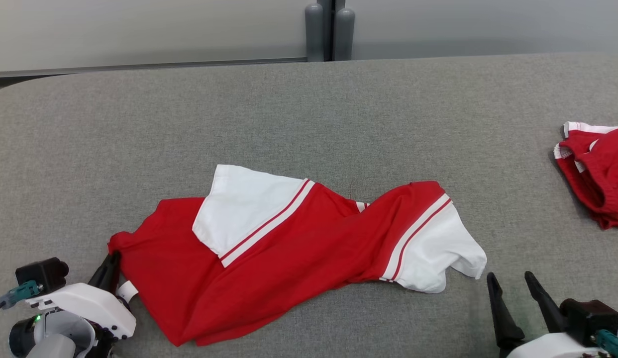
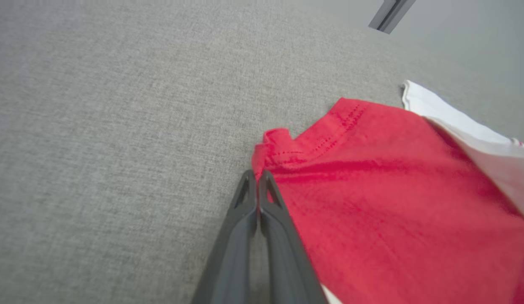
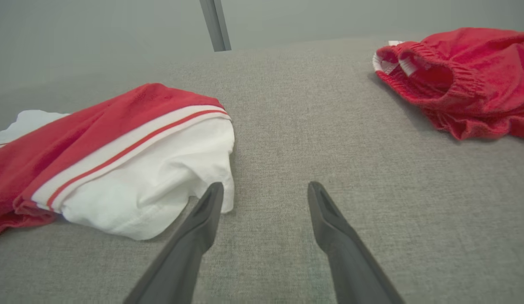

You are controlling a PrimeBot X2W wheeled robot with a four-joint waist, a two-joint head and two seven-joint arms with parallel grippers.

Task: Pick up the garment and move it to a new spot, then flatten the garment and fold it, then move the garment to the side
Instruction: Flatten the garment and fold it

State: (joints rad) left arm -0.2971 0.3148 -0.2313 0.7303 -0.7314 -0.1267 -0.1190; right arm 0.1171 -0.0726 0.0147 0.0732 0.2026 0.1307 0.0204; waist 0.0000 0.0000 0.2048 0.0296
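Worryingly, the left gripper [image 1: 112, 258] is clenched right at the hem corner of the crumpled red-and-white shirt [image 1: 289, 243] on the grey fabric table [image 1: 309, 109], so a thin pinch could slip on lifting. The right gripper [image 1: 509, 276] sits spread and empty beside its white sleeve

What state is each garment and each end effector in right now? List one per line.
shirt: unfolded, twisted and rumpled, lying on the grey table.
shorts: bunched up, lying apart from the shirt.
left end effector: shut on the shirt's red hem corner.
right end effector: open, empty.
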